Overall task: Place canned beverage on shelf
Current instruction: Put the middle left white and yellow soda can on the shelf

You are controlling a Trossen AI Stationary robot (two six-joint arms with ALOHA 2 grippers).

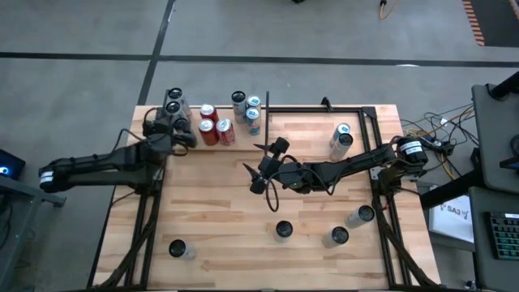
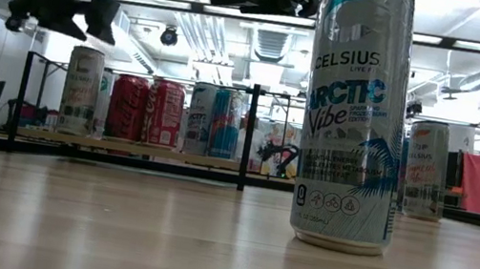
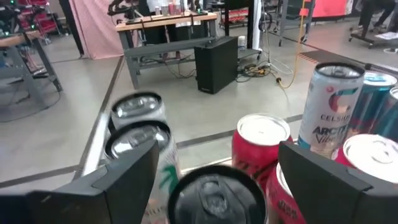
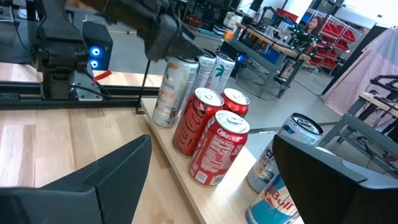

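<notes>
Over the shelf, beside red cans: left gripper spread open above a pale can, not gripping.

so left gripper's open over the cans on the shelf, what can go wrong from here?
1. The left gripper straddles a dark-topped can with fingers apart. Neighbouring cans crowd it, so a sideways retreat could tip one.
2. The red cans stand beside it near the shelf edge; a knock could push one off.
3. The right gripper, open mid-table, faces the same cluster; both arms moving there could clash.
</notes>
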